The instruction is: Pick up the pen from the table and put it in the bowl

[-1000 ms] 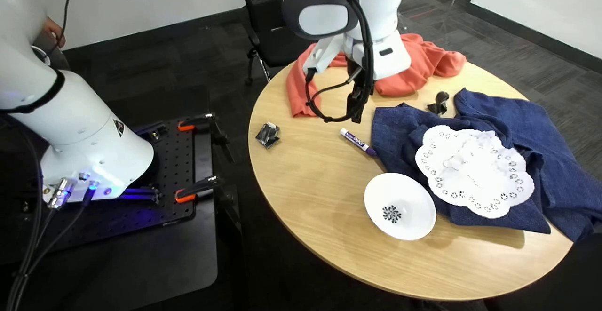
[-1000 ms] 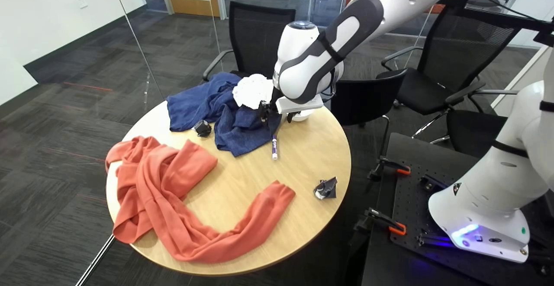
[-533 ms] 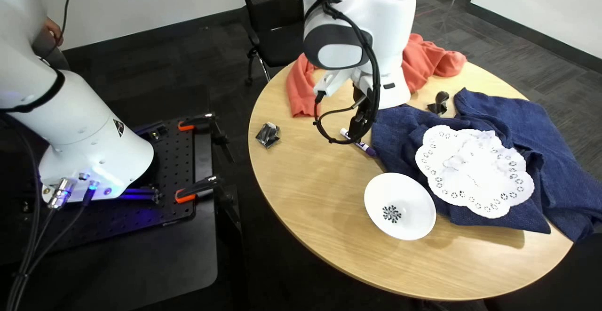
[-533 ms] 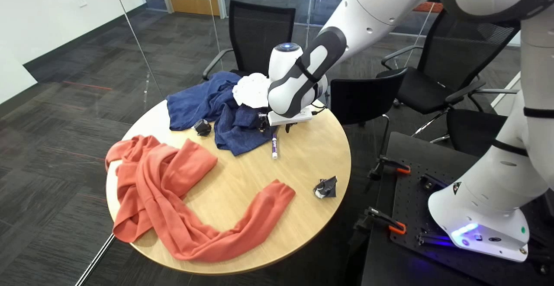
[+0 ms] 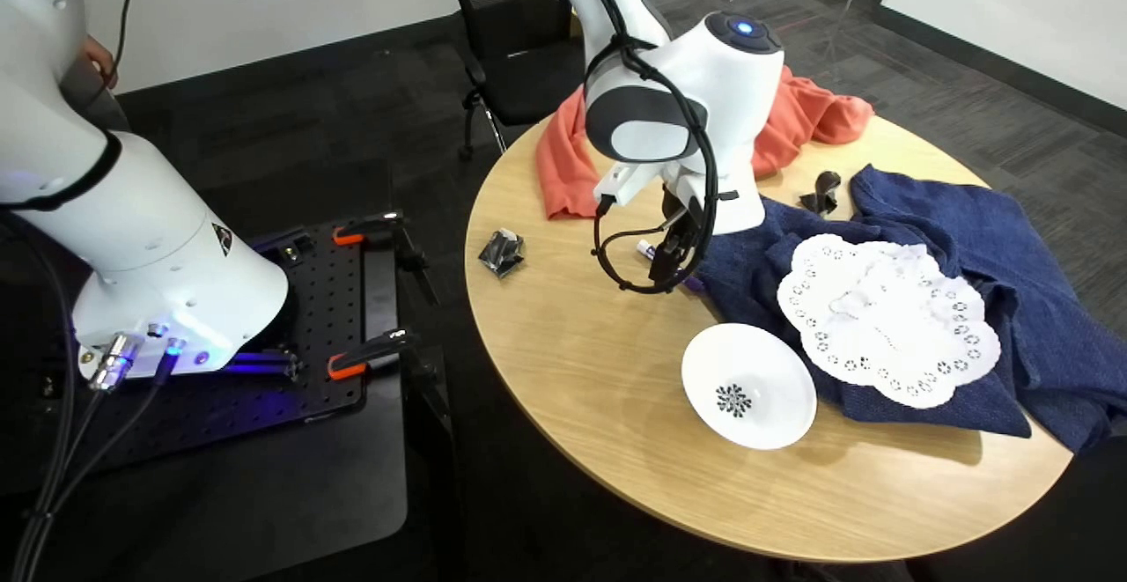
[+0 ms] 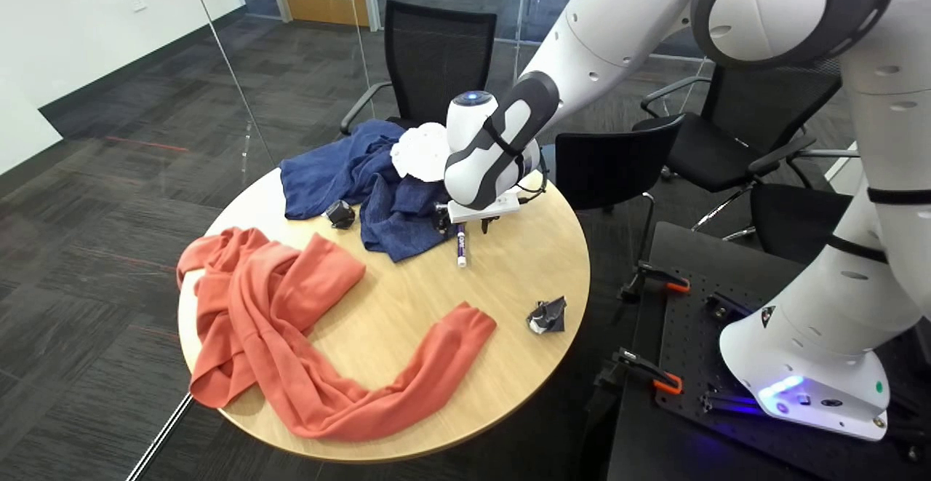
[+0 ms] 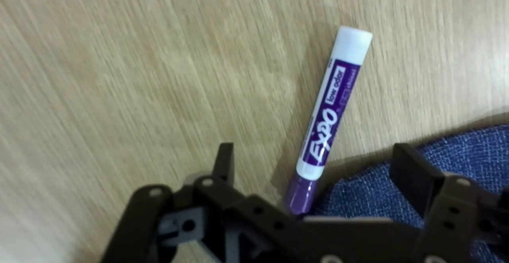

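Observation:
The pen, a purple and white marker [image 7: 333,96], lies on the light wooden table [image 5: 581,379]. It shows partly behind the gripper in an exterior view [image 5: 646,249] and beside it in an exterior view [image 6: 461,249]. Its purple cap end lies beside the blue cloth. My gripper [image 7: 314,147] is open and empty, its fingers apart on either side of the pen's cap half in the wrist view. It hangs low over the pen in both exterior views [image 5: 666,267] [image 6: 464,223]. The white bowl [image 5: 779,388] with a dark central mark is nearer that camera; the arm mostly hides it elsewhere.
Blue denim cloth [image 5: 1039,239] lies against the pen's cap end, with a white lace doily [image 5: 889,327] on it. An orange garment [image 6: 269,306], a black crumpled wrapper [image 6: 547,316] and a small black object [image 6: 340,215] also lie on the table.
My gripper has come down toward the table and over the pen, and now covers part of it in an exterior view. The pen and the bowl have not moved.

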